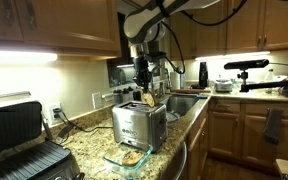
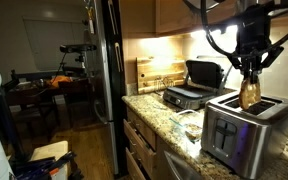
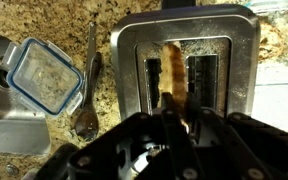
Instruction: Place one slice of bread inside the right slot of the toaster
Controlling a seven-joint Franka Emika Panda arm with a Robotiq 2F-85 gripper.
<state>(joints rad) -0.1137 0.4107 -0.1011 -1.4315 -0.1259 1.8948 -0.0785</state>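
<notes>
I have the gripper clenched on the slice of bread, pinching its upper part; the slice hangs upright, directly over the toaster. In both exterior views its lower edge sits right at the toaster's top openings; I cannot tell how far it has gone in. The slice is small and flat, golden tan on its face with a darker brown crust along the edge; it is far smaller than the toaster below it.

In the wrist view I see the slice edge-on as a thin brown strip, lined up with 1 of the 2 dark slots, the 1 on the left of that picture; the fingers close around it from the bottom of the frame.

The toaster is boxy brushed steel with a dark base; its front controls are too small and blurred for me to read any writing.

On the speckled granite counter a clear container with a blue rim lies beside the toaster, and a spoon lies between them; a black-and-grey grill press stands well apart.
</notes>
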